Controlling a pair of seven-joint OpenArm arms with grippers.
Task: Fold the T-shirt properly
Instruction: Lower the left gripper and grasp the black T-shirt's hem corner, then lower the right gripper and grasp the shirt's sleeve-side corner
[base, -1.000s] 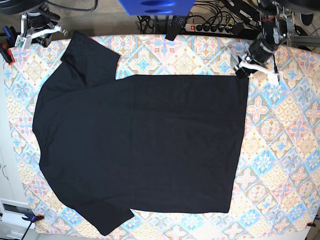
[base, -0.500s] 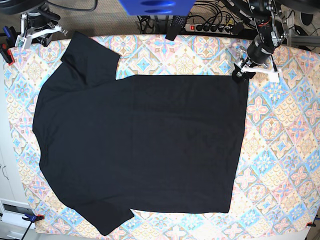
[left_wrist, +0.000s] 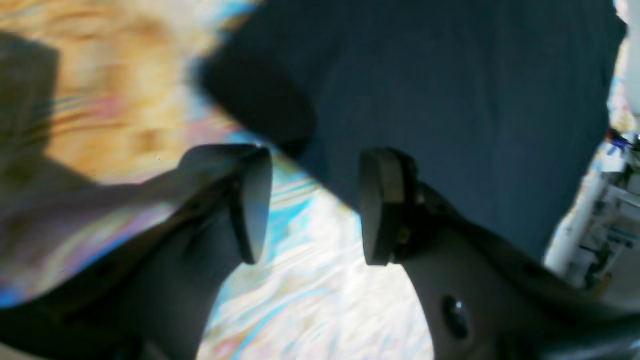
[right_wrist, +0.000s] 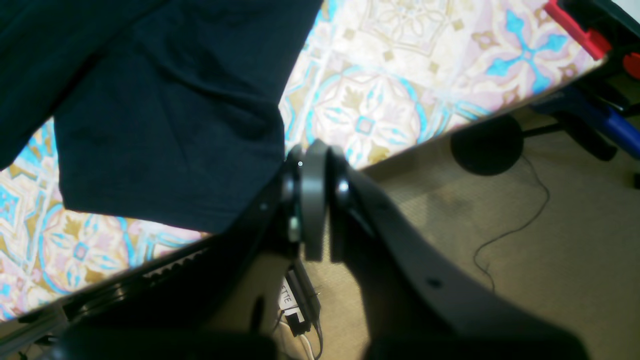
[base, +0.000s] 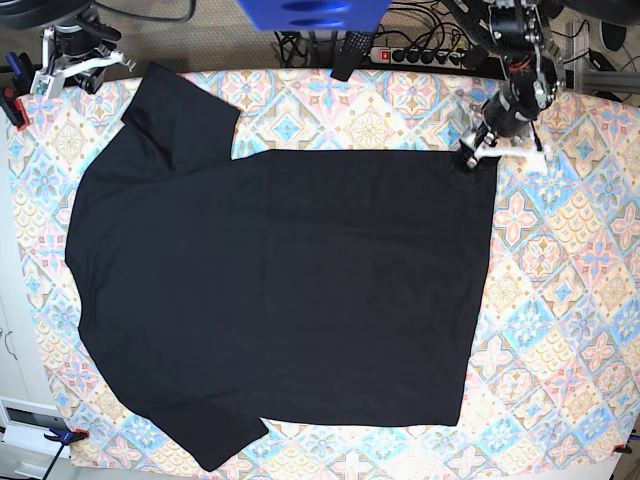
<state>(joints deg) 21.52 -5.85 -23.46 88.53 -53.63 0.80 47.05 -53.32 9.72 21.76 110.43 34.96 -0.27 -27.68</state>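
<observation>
The black T-shirt (base: 280, 290) lies spread flat on the patterned table (base: 570, 300), sleeves to the left and hem to the right. My left gripper (base: 505, 157) hovers at the hem's far right corner, open with nothing between its fingers. The left wrist view shows the two pads (left_wrist: 250, 200) wide apart over the table cover (left_wrist: 310, 300), just off the T-shirt's (left_wrist: 450, 100) edge. My right gripper (base: 75, 62) sits beyond the table's far left corner. In the right wrist view it (right_wrist: 312, 200) is shut and empty beside the upper sleeve (right_wrist: 175, 125).
A power strip (base: 415, 55) and cables lie behind the table's far edge, beside a blue object (base: 310, 12). Clamps hold the cover at the left corners (base: 10, 100) (base: 65, 435). Bare floor (right_wrist: 500, 250) shows past the table edge.
My left gripper has opened, let go of the hem corner and moved slightly down toward the table. The T-shirt stays flat. The right arm has not moved.
</observation>
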